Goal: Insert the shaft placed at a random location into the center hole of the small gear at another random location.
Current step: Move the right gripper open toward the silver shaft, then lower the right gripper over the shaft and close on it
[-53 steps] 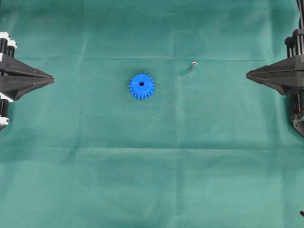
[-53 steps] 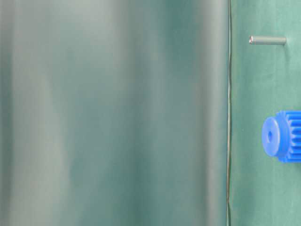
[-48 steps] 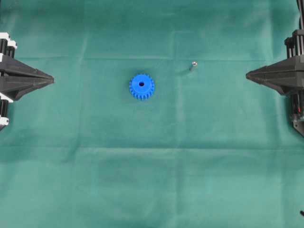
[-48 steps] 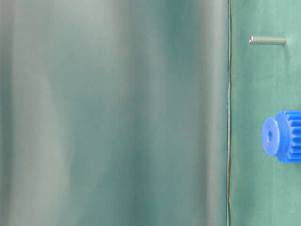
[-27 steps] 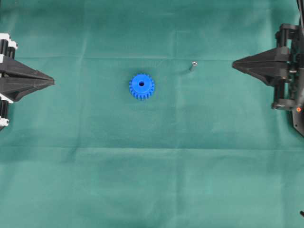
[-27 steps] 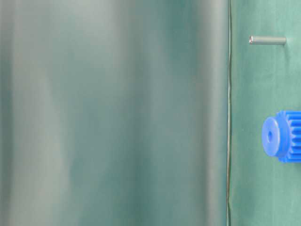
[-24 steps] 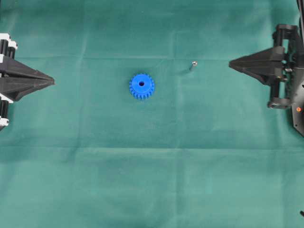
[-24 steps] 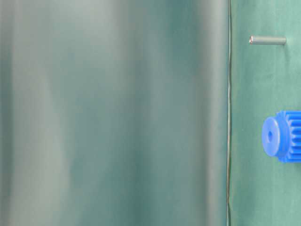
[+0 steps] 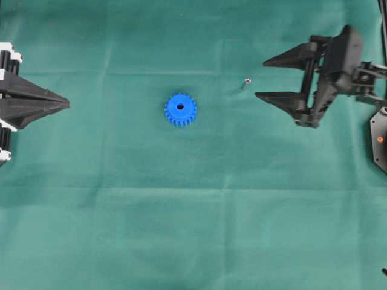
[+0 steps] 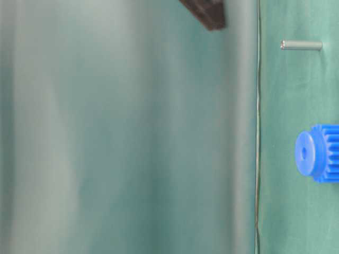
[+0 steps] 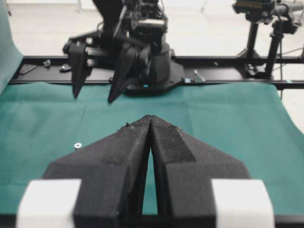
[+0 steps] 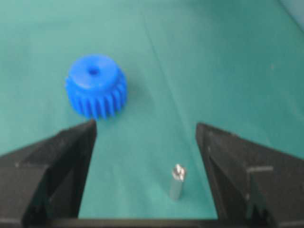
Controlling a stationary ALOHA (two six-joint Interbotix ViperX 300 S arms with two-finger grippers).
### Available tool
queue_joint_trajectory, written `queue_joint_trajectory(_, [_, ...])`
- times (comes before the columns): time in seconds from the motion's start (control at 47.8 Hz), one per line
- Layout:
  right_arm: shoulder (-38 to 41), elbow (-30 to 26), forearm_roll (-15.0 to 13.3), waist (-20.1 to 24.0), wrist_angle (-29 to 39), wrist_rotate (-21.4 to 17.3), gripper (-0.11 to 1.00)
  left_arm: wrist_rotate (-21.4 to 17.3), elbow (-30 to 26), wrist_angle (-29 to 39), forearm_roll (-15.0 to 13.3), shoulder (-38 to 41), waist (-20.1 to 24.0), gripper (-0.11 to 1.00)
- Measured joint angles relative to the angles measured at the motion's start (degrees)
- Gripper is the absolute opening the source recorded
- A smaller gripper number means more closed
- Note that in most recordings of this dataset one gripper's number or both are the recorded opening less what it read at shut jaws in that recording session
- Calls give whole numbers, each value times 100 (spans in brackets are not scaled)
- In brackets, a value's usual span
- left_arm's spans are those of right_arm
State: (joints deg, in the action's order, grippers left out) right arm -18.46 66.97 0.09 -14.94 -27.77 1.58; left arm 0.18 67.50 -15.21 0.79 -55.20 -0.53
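The right gripper (image 9: 265, 78), jaws spread wide, is facing a tiny silver-grey metal shaft (image 9: 245, 83) standing upright just ahead of the gap (nearer this arm). The bright blue toothed plastic gear (image 9: 180, 110) is sitting farther beyond.

Bright blue small gear (image 9: 180, 109), silver-grey shaft (image 9: 245, 83), plain green cloth (image 9: 193, 229).

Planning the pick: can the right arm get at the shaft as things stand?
Probably yes: the right end effector is open and facing the upright shaft, with only bare cloth between; the small gear sits well aside.
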Motion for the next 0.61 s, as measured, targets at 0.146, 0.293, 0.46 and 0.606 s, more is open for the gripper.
queue_joint_trajectory(0.146, [668,-123,0,-70,-360,0,85,0,0,0,0,9,0,0])
queue_joint_trajectory(0.293, [1204,-237,44,-158,-659,9,85,0,9,35,0,9,0,0])
queue_joint_trajectory(0.46, [1696,-281,105,-255,-923,9,85,0,0,62,0,9,0,0])
queue_joint_trajectory(0.606, [1960,-299,158,-272,-1081,9,85,0,0,97,0,9,0,0])
